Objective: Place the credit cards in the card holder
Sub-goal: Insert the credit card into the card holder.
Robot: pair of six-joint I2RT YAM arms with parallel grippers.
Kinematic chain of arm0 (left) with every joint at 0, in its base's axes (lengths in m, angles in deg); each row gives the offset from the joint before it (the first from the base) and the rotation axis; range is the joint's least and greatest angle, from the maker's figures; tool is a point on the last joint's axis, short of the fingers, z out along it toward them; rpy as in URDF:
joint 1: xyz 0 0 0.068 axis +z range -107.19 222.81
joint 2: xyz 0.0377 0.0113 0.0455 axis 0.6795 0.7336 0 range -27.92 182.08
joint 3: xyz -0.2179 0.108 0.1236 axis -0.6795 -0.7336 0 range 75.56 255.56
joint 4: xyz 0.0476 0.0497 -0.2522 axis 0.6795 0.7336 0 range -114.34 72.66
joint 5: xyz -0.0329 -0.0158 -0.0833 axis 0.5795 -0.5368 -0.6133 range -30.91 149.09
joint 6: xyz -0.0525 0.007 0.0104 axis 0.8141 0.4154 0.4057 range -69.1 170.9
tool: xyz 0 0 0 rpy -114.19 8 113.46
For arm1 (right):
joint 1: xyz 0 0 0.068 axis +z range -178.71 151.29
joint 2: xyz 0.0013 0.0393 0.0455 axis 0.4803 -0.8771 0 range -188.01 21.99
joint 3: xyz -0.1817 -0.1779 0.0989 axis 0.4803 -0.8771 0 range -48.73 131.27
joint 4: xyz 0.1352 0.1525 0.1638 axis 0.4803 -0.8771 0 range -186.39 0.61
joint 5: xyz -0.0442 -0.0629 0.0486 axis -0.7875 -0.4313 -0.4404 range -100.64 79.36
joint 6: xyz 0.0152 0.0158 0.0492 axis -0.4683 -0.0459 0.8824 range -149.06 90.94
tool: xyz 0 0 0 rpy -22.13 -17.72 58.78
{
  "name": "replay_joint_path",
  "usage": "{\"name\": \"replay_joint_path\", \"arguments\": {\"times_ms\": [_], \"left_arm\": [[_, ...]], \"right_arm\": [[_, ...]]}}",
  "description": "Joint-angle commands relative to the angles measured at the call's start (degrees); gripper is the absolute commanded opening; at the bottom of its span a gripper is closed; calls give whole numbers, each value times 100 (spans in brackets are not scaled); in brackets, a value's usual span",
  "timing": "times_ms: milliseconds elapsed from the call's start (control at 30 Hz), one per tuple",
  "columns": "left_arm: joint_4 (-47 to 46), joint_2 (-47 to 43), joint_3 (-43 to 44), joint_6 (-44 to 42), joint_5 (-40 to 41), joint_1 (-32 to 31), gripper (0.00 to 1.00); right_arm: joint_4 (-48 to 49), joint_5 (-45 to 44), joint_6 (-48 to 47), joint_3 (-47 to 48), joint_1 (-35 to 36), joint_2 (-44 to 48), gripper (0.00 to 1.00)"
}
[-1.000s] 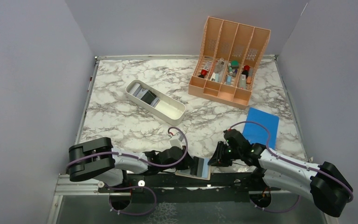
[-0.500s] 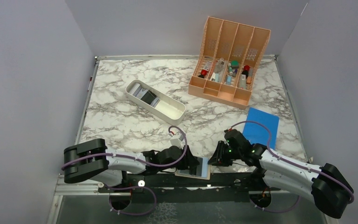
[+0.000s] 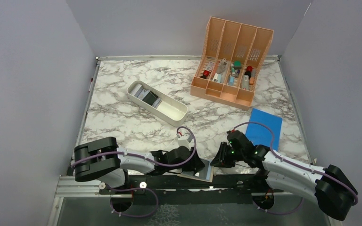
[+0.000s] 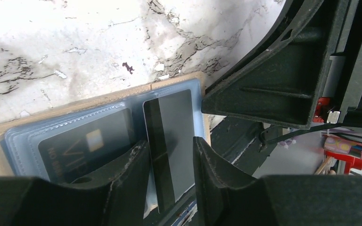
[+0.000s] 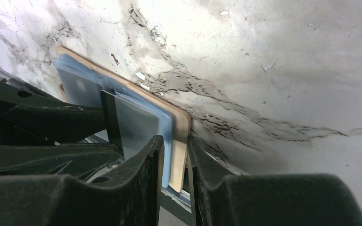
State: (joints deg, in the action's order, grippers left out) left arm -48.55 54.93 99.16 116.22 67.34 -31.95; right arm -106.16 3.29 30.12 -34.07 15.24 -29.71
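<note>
Tan-brown card holder (image 5: 167, 125) lies open, pockets up. Right gripper (image 5: 175, 146) pinches its edge, jaws narrow. The left gripper (image 4: 169, 150) stands part-open astride a grey, black-striped credit card (image 4: 169, 117) on the holder.

Black joints and pale grey links along left arm (image 3: 132, 162) and right arm (image 3: 287, 167). Purple cables (image 3: 185, 127) looping behind matte black, rough-edged fingers (image 4: 127, 183).
</note>
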Motion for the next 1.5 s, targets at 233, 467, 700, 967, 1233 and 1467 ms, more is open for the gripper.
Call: {"name": "replay_joint_path", "arguments": {"times_ms": [233, 467, 700, 967, 1233, 1467], "left_arm": [[-7, -451, -161, 3, 72, -30, 48], [135, -487, -92, -44, 20, -34, 48], [131, -110, 135, -100, -183, -52, 47], [48, 172, 461, -286, -350, -100, 47], [-18, -34, 267, -125, -408, 19, 45], [-1, 7, 392, -735, -1108, 1021, 45]], "right_arm": [[-302, -336, 88, -82, 35, 64, 30], [-854, -303, 168, 68, 35, 360, 36], [-764, 30, 410, -214, 35, 714, 37], [221, 549, 645, -498, 35, 411, 36], [469, 177, 917, -516, 33, 717, 33], [591, -1104, 582, 30, 35, 325, 30]]}}
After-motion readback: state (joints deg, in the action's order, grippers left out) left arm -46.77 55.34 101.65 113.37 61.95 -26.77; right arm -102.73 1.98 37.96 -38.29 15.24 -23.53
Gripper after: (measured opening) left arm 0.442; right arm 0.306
